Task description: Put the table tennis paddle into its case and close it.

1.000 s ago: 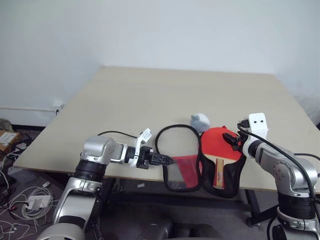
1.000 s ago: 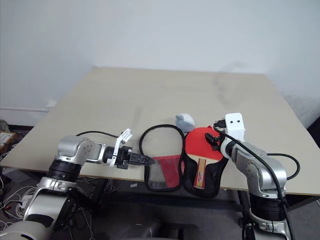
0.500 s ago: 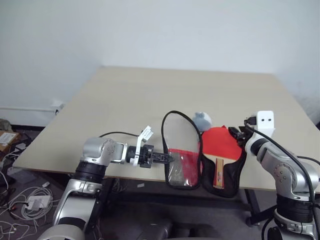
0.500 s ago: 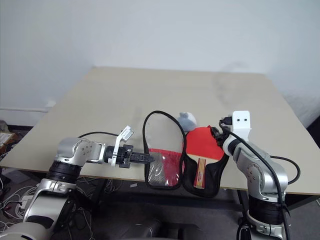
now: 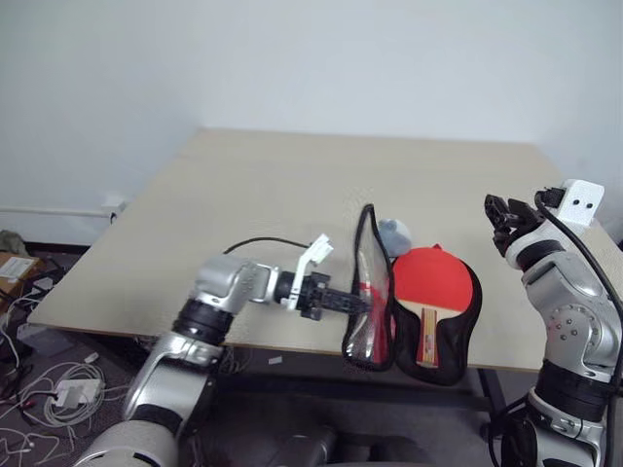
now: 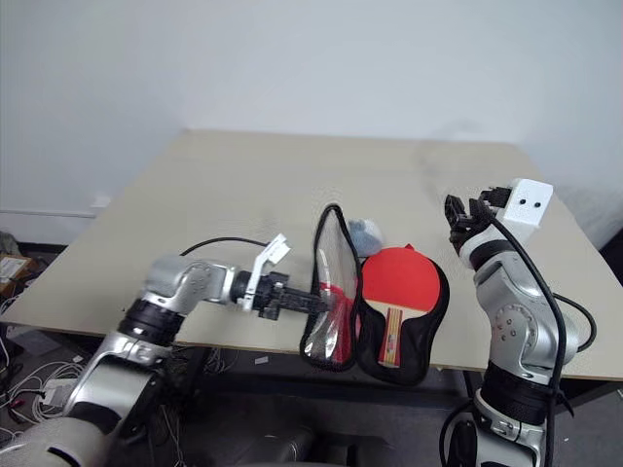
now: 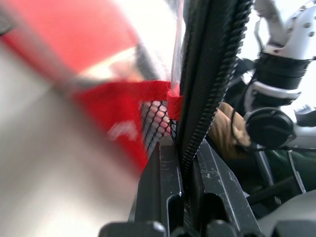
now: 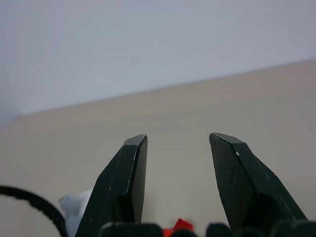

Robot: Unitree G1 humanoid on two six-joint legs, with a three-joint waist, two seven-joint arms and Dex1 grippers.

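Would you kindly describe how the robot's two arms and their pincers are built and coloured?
Both arms are silver-grey metal with black joint rings and black cables along them. Each ends in a white wrist bracket and a left pincer or right pincer of two black fingers; the right bracket shows two dark dots.

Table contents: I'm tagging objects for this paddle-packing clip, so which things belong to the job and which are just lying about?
Belongs to the job:
- table tennis paddle, lying in the open half of the case
- case, its flap held upright by the left tool

Just lying about:
- small grey-white plush thing behind the case
- cables on the floor
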